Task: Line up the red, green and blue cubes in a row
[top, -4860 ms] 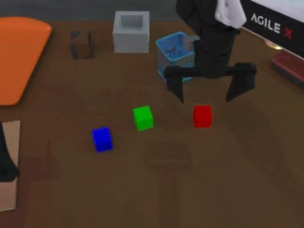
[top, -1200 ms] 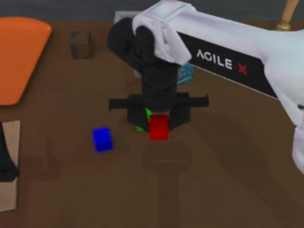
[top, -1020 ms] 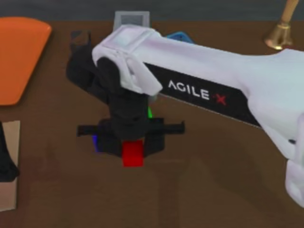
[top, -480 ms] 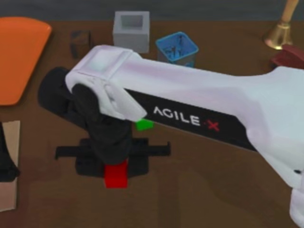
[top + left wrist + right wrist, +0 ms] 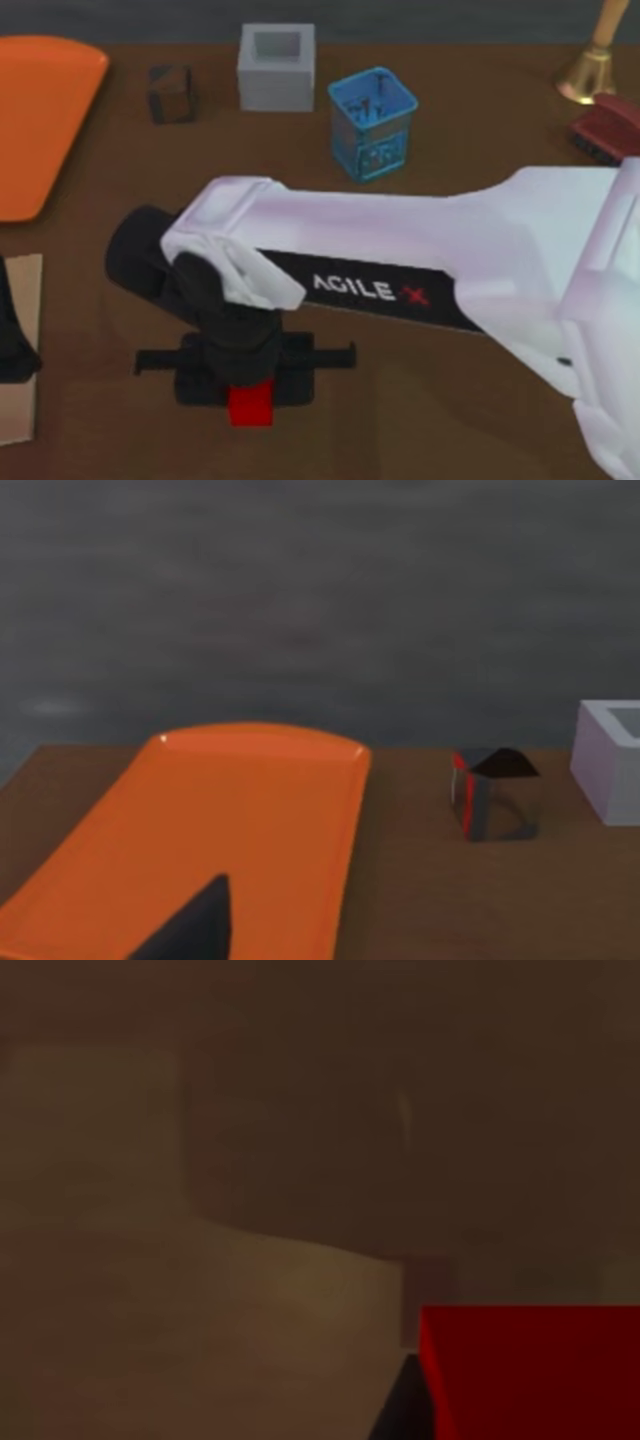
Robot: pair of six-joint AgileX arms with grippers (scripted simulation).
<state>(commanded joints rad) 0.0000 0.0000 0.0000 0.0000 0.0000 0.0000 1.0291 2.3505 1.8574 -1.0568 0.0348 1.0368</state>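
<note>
The right arm (image 5: 420, 270) spans the table from the right, hiding the green and blue cubes, so where the row should run cannot be told. The right gripper (image 5: 250, 385), low near the front left, pinches the red cube (image 5: 250, 405), which sits square to the table edges with no long axis. The left gripper (image 5: 12, 350) is parked at the left edge; its fingers cannot be judged.

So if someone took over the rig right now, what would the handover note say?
Right gripper: shut on the red cube, low over the near-left part of the table.
Left gripper: parked at the left edge.
Green and blue cubes: hidden under the right arm in the top view, positions unconfirmed.
Done: red cube picked up.
Left: set it down, then line up all three.
</note>
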